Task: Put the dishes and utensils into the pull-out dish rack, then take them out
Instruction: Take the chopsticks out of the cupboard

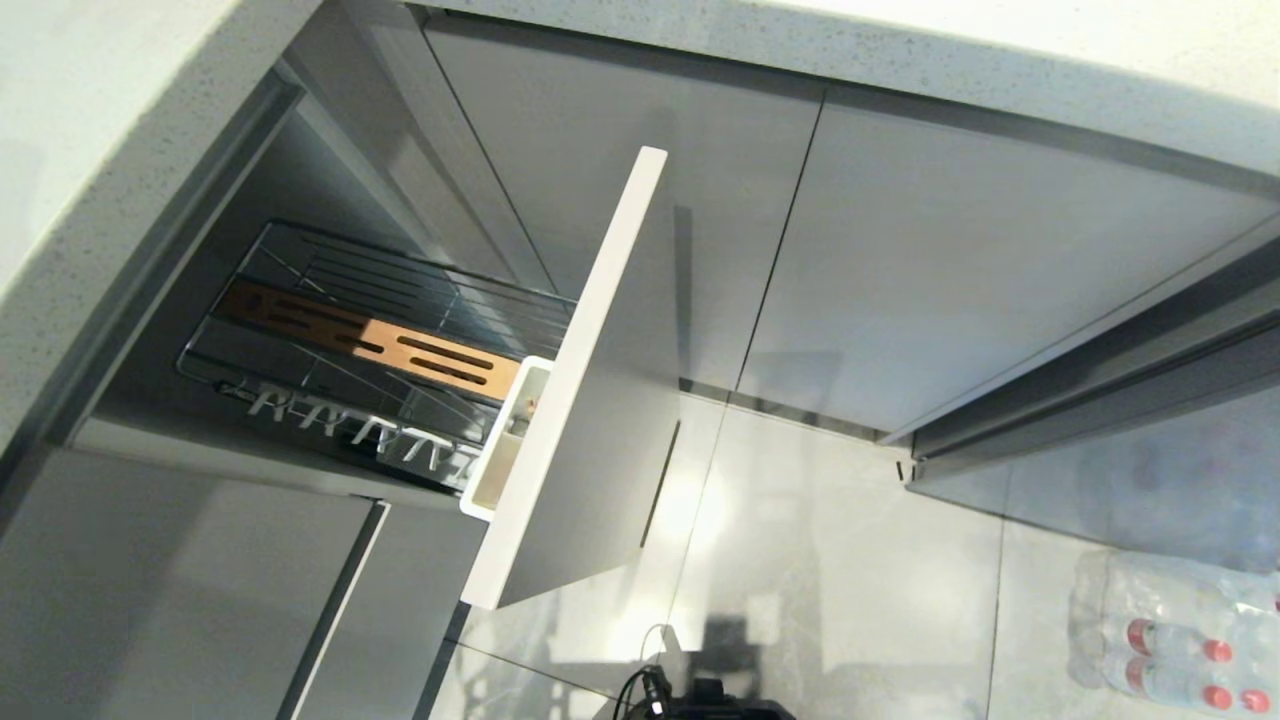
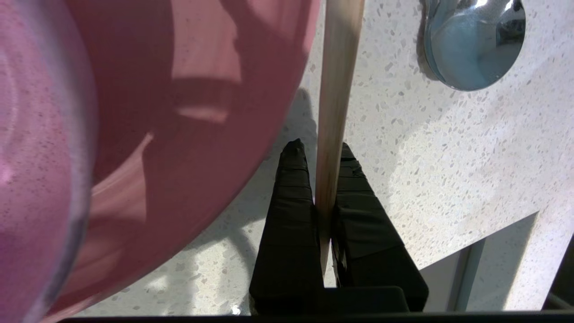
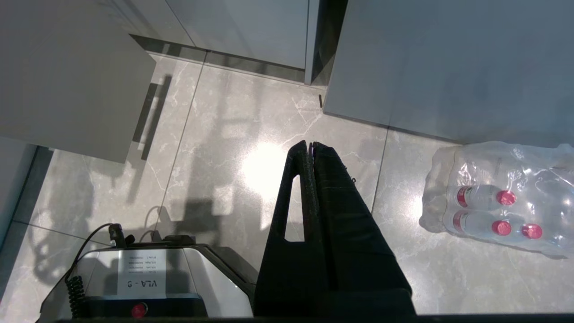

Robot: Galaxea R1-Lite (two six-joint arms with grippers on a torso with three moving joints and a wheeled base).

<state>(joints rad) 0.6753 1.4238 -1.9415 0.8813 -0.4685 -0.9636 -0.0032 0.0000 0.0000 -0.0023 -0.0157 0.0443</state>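
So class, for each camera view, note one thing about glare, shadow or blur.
Head view: bright glare on the glossy floor below the drawer front. Left wrist view: the pink bowl is blurred and streaked with shadow. Right wrist view: a glare spot on the floor beside the shut right claw.

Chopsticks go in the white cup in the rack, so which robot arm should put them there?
Probably the left. Its left gripper is shut on the chopsticks above the counter, beside the pink plate. The right gripper is shut, empty, high above the floor.

Bright glare pools on the glossy floor (image 3: pixel 264 170); the close pink bowl (image 2: pixel 40 179) is blurred.
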